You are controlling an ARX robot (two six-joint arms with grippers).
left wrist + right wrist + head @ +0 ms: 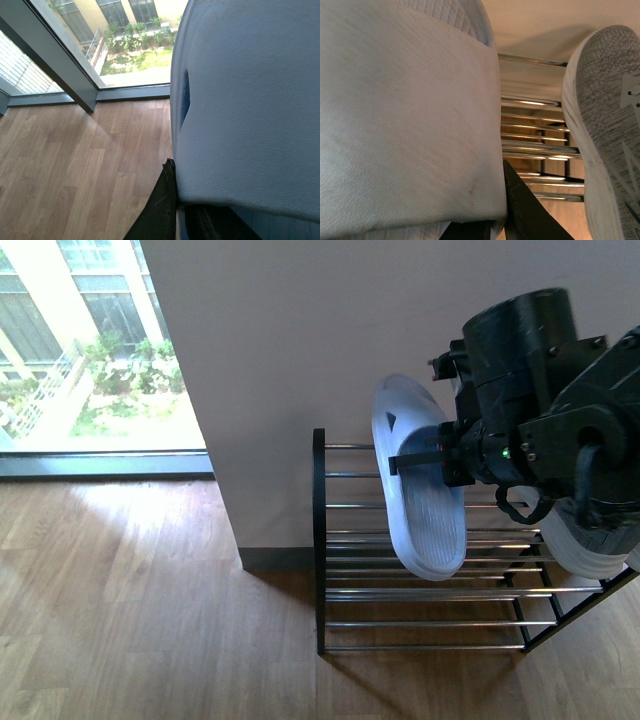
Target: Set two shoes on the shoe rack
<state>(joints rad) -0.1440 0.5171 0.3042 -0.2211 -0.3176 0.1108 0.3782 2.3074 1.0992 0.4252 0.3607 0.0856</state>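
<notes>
The right gripper (425, 458) pinches one shoe (420, 485) above the shoe rack (420, 590), where another shoe (590, 540) sits.

Glossy chrome rods on the shoe rack (430, 592), ribbed white sole (420, 480), heathered grey knit shoe (610, 115), wood-grain floor (130, 610).

Rack's (430, 540) left side seemingly free

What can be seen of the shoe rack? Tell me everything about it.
The shoe rack is a low rack with a black metal frame and several tiers of shiny chrome rods that catch the light. It stands upright on the wooden floor against the pale wall. The held shoe hangs in front of it with its upper side facing outward. A second grey shoe sits at its right end, partly hidden by the arm.
</notes>
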